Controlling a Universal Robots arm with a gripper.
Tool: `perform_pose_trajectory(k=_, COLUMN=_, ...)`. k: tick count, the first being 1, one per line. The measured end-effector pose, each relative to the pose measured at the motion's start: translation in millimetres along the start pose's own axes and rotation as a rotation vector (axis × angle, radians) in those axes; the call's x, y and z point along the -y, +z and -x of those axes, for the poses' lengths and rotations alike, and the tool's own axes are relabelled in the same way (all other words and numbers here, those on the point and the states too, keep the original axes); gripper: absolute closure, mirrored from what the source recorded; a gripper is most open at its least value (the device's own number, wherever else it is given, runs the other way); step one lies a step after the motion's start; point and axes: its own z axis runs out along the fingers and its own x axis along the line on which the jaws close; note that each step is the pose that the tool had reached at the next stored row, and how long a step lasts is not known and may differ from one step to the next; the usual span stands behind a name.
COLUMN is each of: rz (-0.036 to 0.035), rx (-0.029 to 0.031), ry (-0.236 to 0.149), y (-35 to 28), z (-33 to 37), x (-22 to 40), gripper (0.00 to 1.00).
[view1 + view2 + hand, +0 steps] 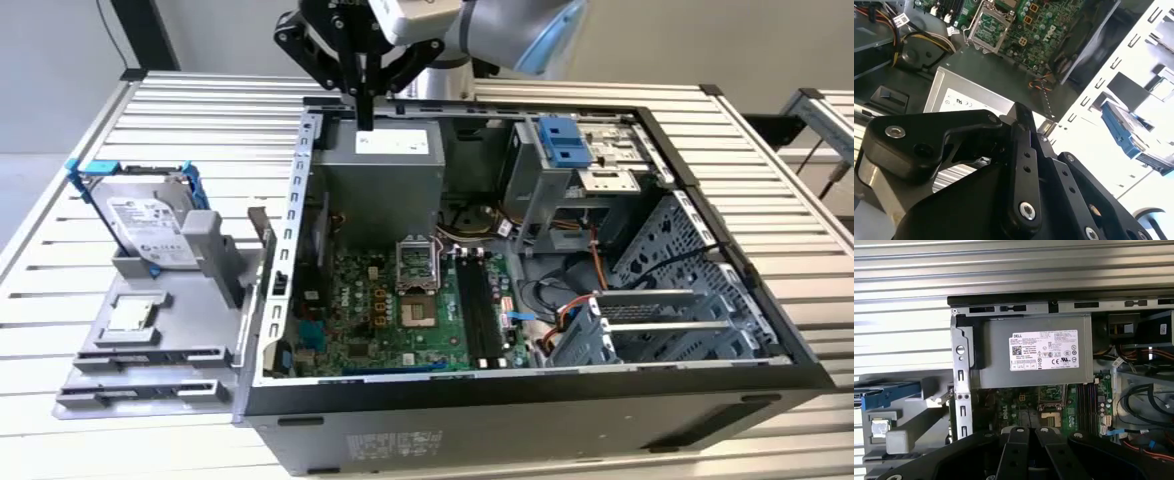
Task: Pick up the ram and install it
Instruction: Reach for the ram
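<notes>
Your tool hung over the power supply, fingers pressed together, nothing in them. The ram stood on edge just beside the case wall. Come down closed and you'd likely hit the power supply.

bright, even white light fills the exterior view: the slatted metal table shines pale, and the inside of the computer case drops into soft shadow around the motherboard. in the second wrist view the table slats blow out to pure white (detail lost there), and the black gripper is nearly a silhouette. in the first wrist view the power supply is evenly lit, without glare.
</notes>
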Motion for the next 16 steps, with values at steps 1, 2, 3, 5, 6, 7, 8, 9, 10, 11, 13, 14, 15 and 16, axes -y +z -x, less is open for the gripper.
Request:
perform_pose_trajectory(k=1, rz=0.0001, rx=0.0, ry=0.0, y=0.0, z=-2.6, x=0.2, gripper=1.0)
perform_pose_trajectory(k=2, rz=0.0, rx=0.0, ry=0.0, y=-0.1, z=-5.0, x=0.4, gripper=1.0)
perform_pose_trajectory(k=3, rz=0.0, rx=0.0, ry=0.0, y=-0.2, z=-7.3, x=0.5, gripper=1.0)
perform_pose_trajectory(k=5, rz=0.0002, rx=0.0001, ry=0.0, y=-0.2, z=-12.1, x=0.9, gripper=1.0)
perform_pose_trajectory(k=6, rz=0.0001, rx=0.0, ry=0.0, y=-0.3, z=-14.5, x=1.0, gripper=1.0)
perform_pose_trajectory(k=7, rz=0.0001, rx=0.0, ry=0.0, y=-0.3, z=-17.5, x=1.3, gripper=1.0)
perform_pose_trajectory(k=8, rz=0.0001, rx=0.0, ry=0.0, y=-0.4, z=-19.9, x=1.4, gripper=1.0)
perform_pose_trajectory(k=9, rz=0.0001, rx=0.0, ry=0.0, y=-0.5, z=-22.9, x=1.6, gripper=1.0)
perform_pose_trajectory(k=10, rz=0.0001, rx=0.0, ry=0.0, y=-0.5, z=-25.4, x=1.8, gripper=1.0)
perform_pose_trajectory(k=11, rz=0.0001, rx=0.0, ry=0.0, y=-0.6, z=-28.1, x=2.0, gripper=1.0)
perform_pose_trajectory(k=13, rz=0.0001, rx=0.0, ry=0.0, y=-0.7, z=-33.4, x=2.3, gripper=1.0)
perform_pose_trajectory(k=14, rz=0.0, rx=0.0, ry=0.0, y=-0.8, z=-36.1, x=2.5, gripper=1.0)
perform_pose_trajectory(k=15, rz=0.0001, rx=0.0, ry=0.0, y=-0.8, z=-38.5, x=2.7, gripper=1.0)
perform_pose_trajectory(k=16, rz=0.0001, rx=0.0, ry=0.0, y=-0.9, z=-40.9, x=2.9, gripper=1.0)
